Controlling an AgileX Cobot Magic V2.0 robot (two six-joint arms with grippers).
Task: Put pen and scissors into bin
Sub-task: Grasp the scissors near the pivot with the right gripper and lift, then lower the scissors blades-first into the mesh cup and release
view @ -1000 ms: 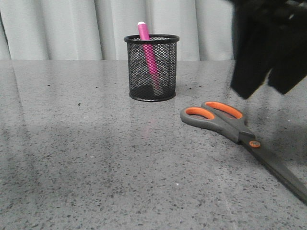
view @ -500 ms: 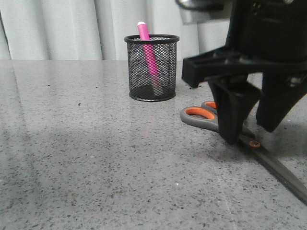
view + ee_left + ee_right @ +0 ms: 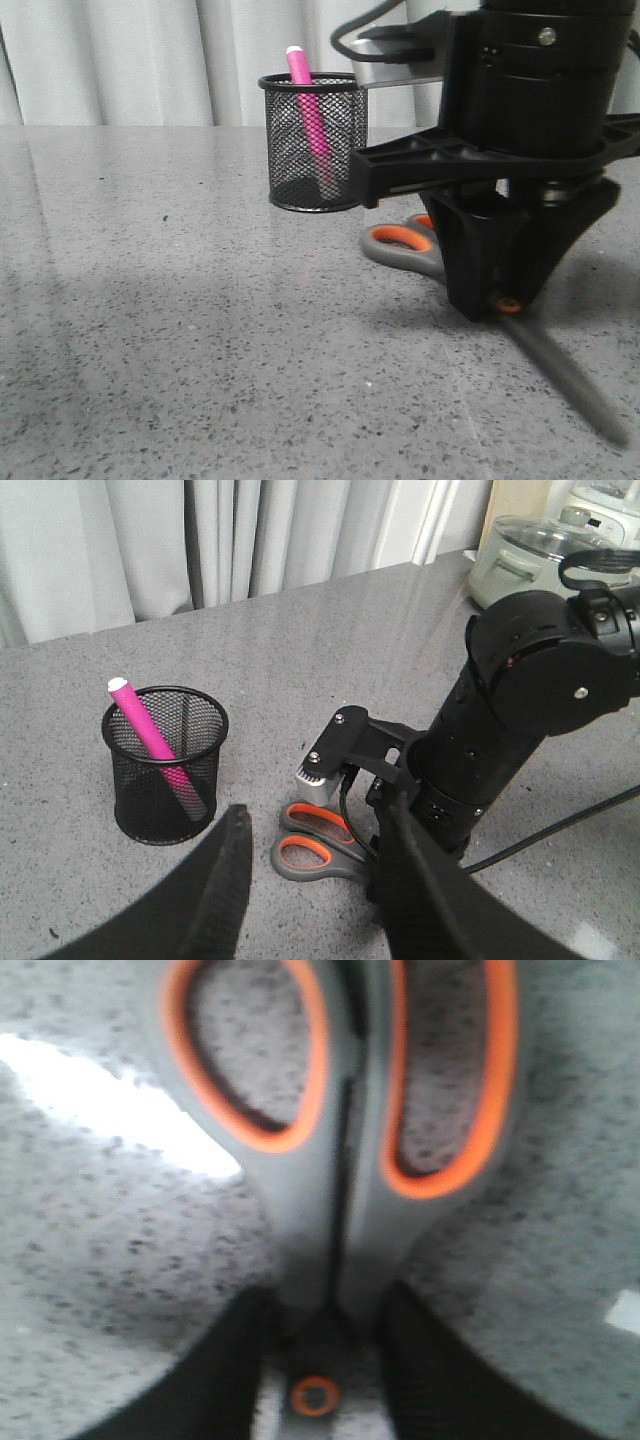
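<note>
Gripping the scissors [image 3: 415,245] at the neck just by the orange pivot, my right gripper [image 3: 318,1360] has its fingers narrowed against both sides of the grey shanks; whether they are off the speckled table [image 3: 150,350] I cannot tell. Pen [image 3: 310,115] stands leaning in the black mesh bin [image 3: 318,140], just beyond the handles, so the scissors step is in hand. Left gripper [image 3: 310,880] hangs part open and empty above; next I judge a lift, then a tilt blades-down over the bin's rim.
</note>
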